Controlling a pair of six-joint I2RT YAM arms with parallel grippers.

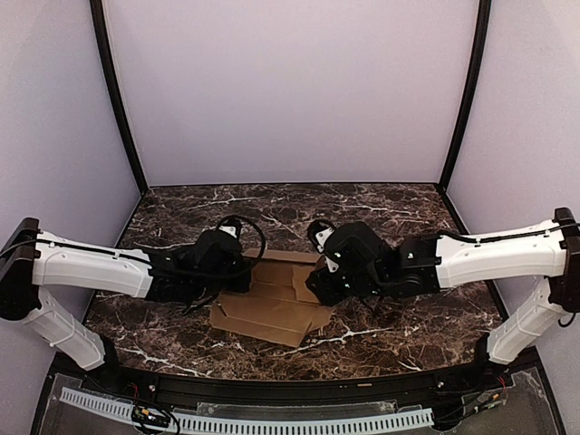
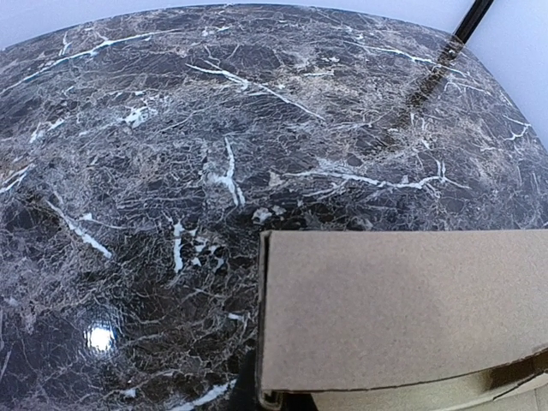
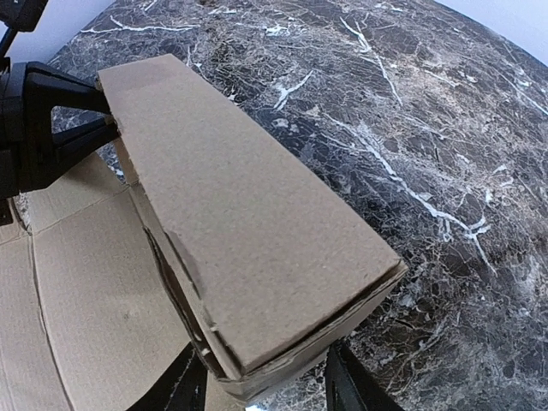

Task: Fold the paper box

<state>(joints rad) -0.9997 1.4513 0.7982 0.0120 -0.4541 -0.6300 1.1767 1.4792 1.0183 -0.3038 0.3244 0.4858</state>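
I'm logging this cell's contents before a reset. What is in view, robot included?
paper box: one, brown cardboard, partly folded, mid-table between the grippers
table: one, dark marble with white veins, under everything
walls: three, pale lilac, around the table
frame posts: two, black, at the far corners
slotted strip: one, white, along the near edge
arms: two, white and black, left arm and right arm reaching in from the sides
left gripper: one, black, shut on the box's far end
right gripper: one, black, part open at the folded near end
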